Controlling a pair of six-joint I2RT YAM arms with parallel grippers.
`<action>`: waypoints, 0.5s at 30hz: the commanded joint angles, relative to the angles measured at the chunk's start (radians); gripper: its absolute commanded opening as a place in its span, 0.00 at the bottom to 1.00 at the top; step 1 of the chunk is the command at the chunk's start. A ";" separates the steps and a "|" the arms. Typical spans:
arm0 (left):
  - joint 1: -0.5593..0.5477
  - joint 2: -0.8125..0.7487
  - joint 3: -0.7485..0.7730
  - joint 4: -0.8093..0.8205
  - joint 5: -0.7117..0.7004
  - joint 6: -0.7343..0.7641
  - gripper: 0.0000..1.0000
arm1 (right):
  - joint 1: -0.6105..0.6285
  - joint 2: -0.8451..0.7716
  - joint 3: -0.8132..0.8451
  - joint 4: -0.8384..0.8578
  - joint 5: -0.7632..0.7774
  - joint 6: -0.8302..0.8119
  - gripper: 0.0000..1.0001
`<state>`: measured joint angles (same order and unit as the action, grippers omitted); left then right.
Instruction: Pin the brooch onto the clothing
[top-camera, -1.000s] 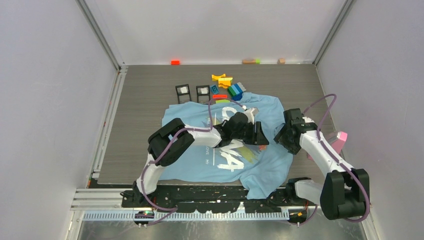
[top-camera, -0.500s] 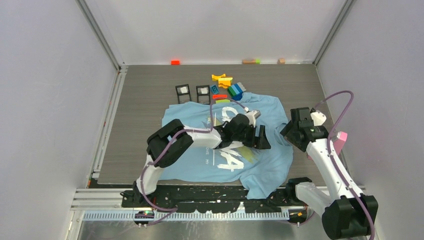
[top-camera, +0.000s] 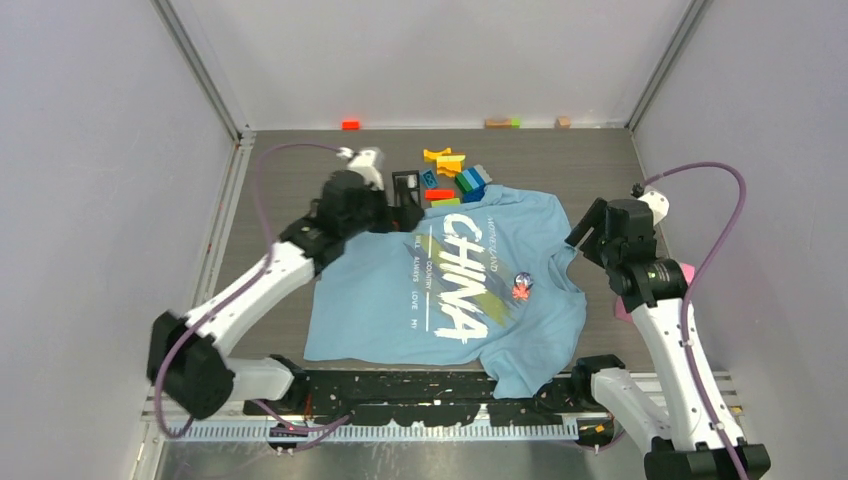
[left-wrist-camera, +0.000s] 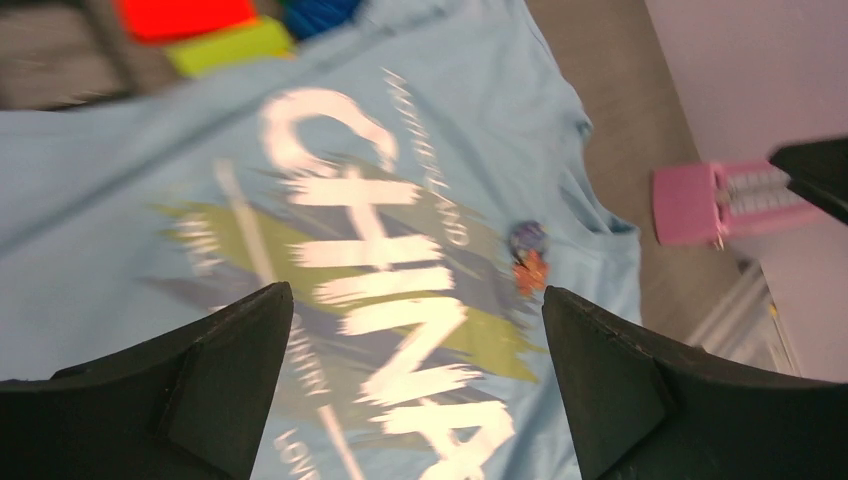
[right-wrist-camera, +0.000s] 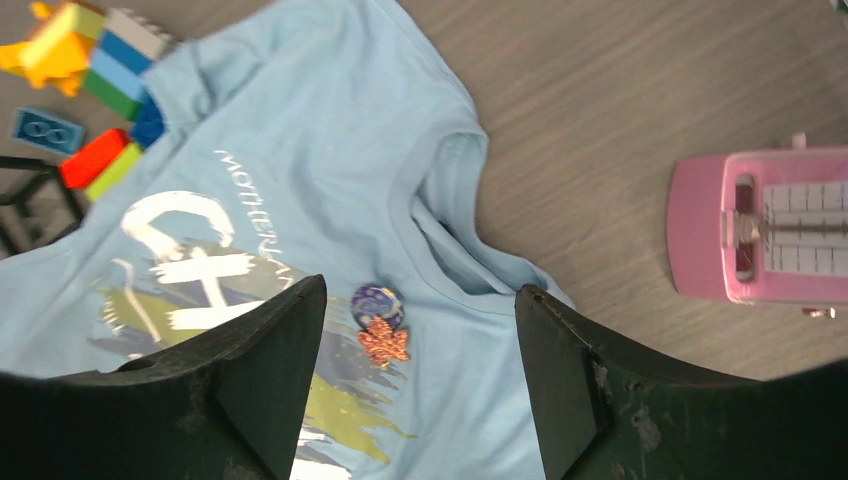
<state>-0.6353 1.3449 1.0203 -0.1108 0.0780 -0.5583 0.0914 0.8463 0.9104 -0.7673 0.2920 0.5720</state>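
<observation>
Both arms have drawn back off the shirt since a moment ago, when the left claw lay over the chest print. Now the left claw (left-wrist-camera: 415, 295) hangs by the shirt's far left edge and the right claw (right-wrist-camera: 420, 285) hangs above its right side. We see each claw spread wide, gripping nothing.

We count one light blue short-sleeved T-shirt with white "CHINA" lettering (top-camera: 370, 300), lying flat. One tiny pinkish-red flower-like brooch with a bluish bit (top-camera: 521, 286) rests on its chest, just right of the lettering and near the collar. One pink plastic box (right-wrist-camera: 760, 230) sits on the table, apart from the shirt.

We cannot count the heap of coloured plastic toy blocks (top-camera: 455, 170) at the shirt's far edge. The left arm hides part of a black square frame (top-camera: 405, 185). We cannot tell whether the brooch's pin passes through the cloth, and the left wrist view is blurred.

The grey wood-grain table (top-camera: 300, 160) stands between pale walls.
</observation>
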 joint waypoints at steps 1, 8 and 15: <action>0.165 -0.200 0.089 -0.453 -0.147 0.191 1.00 | -0.002 -0.074 0.082 0.110 -0.074 -0.106 0.75; 0.509 -0.421 0.153 -0.702 -0.214 0.324 1.00 | -0.002 -0.192 0.062 0.182 -0.114 -0.205 0.76; 0.509 -0.737 -0.138 -0.491 -0.337 0.356 1.00 | -0.003 -0.341 -0.077 0.274 -0.124 -0.171 0.89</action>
<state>-0.1249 0.7250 0.9958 -0.6640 -0.1673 -0.2596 0.0914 0.5632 0.8848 -0.5808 0.1761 0.3992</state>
